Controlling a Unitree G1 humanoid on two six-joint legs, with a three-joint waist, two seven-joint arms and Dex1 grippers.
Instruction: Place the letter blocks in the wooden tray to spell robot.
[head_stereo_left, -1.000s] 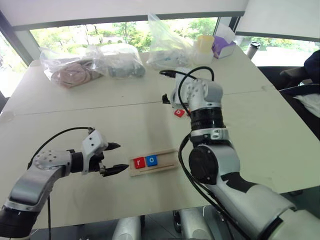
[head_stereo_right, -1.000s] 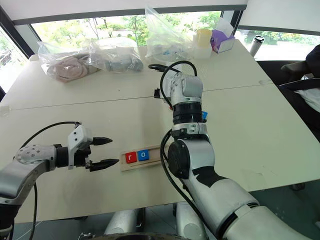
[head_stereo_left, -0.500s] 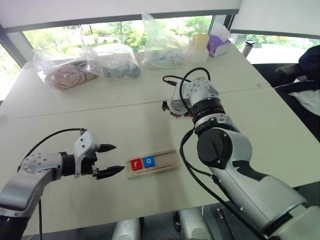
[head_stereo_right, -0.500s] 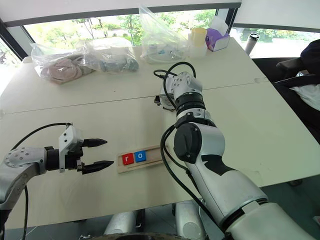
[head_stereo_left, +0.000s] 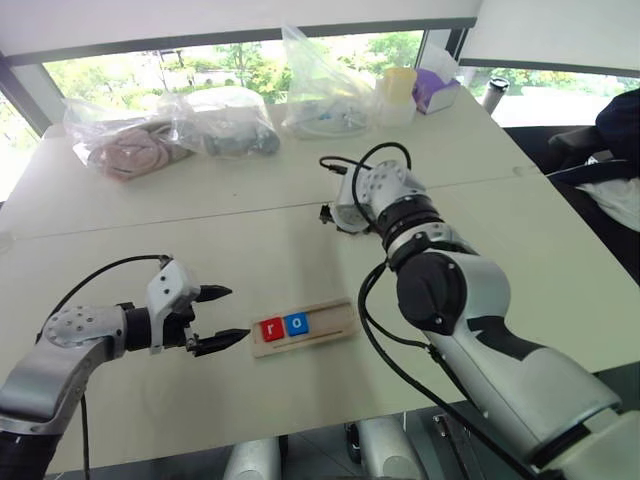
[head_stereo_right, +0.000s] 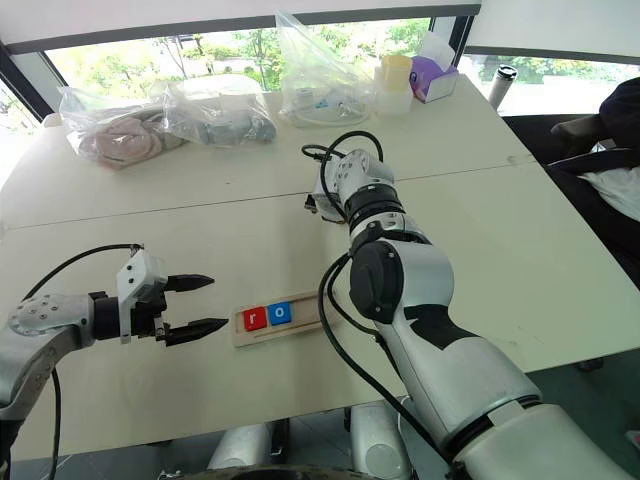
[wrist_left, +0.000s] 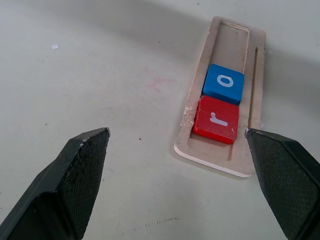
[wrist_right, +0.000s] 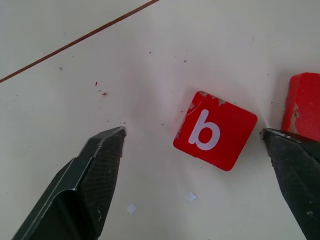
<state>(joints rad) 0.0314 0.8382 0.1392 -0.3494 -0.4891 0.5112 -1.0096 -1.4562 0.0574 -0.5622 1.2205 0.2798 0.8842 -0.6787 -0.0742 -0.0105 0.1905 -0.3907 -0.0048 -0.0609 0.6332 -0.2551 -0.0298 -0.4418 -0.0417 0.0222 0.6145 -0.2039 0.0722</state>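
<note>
Beside the red "b" block (wrist_right: 215, 130), you get a second red block (wrist_right: 303, 105) cut off by the frame edge, its letter unseen. From the head views, your right arm (head_stereo_left: 420, 260) hides both blocks on the desk (head_stereo_left: 150, 240).

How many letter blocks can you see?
4. A red r and blue o sit side by side in the wooden tray. A red b lies on the table, another red block beside it. More may be hidden.
</note>
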